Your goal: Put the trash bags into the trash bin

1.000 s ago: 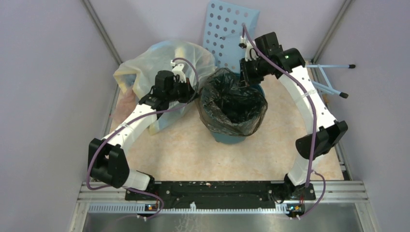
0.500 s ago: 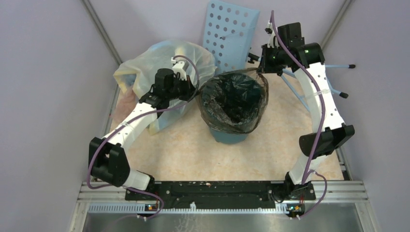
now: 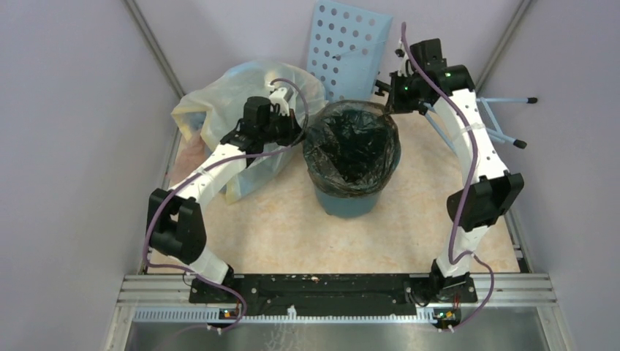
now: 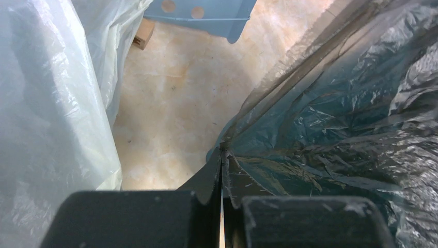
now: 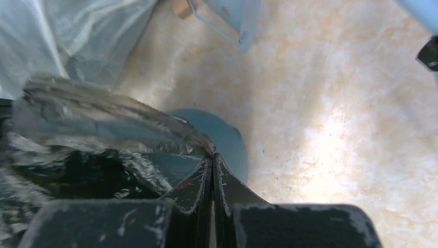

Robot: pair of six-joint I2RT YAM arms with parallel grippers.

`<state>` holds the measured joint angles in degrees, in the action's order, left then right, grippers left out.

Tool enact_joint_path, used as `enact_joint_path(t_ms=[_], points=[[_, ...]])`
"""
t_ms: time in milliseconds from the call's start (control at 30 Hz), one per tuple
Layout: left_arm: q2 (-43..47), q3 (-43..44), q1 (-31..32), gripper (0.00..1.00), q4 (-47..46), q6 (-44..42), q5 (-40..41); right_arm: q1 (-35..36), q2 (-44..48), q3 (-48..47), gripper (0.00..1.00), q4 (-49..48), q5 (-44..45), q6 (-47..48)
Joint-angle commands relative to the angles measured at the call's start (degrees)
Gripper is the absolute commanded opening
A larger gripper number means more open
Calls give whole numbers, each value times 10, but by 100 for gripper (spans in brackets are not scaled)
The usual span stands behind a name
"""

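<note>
Trash bag (image 3: 351, 146): thin, dark grey-black, crinkly semi-transparent plastic. Seen at centre of the top view, sunk into the bin mouth, with its rim spread wide.
Trash bin (image 3: 343, 206): round teal-green plastic bucket, upright on the beige marbled table (image 3: 278, 234). Only the lower wall is visible below the film.
Left gripper (image 4: 222, 155): fingers pressed together on a fold of the bag's rim at the left of the bin. The film is drawn taut from the tips.
Right gripper (image 5: 213, 157): fingers pinched on the rim at the upper right of the bin. The teal wall is seen just beyond the tips.
Done (judged): the bag body is inside the bin, the mouth is opened, and the film is draped over the near lip.
Left (judged): the rim is to be tucked down over the lip at both pinched points, then released. Seating on the far side cannot be confirmed.
Nearby: a large pale yellowish translucent stuffed bag (image 3: 219, 110) just left of the bin; a light blue perforated panel (image 3: 347, 51) behind it, at upper centre.
</note>
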<state>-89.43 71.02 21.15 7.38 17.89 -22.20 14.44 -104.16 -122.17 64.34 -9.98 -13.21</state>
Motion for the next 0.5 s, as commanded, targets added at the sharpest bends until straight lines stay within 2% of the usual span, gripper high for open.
enact_joint_path(t_ms=[0, 300, 367, 467], points=[[-19, 45, -1, 0, 29, -5, -12, -6, -14, 39, 1, -13, -10, -9], [-8, 18, -1, 0, 29, 6, -36, -16, 42, 174, 3, -48, -10, -4], [-1, 10, -1, 0, 28, 10, -36, -18, 56, 178, 6, -48, -3, -5], [9, 6, -1, 0, 27, 11, -34, -23, 78, 159, 17, -44, 20, -8]])
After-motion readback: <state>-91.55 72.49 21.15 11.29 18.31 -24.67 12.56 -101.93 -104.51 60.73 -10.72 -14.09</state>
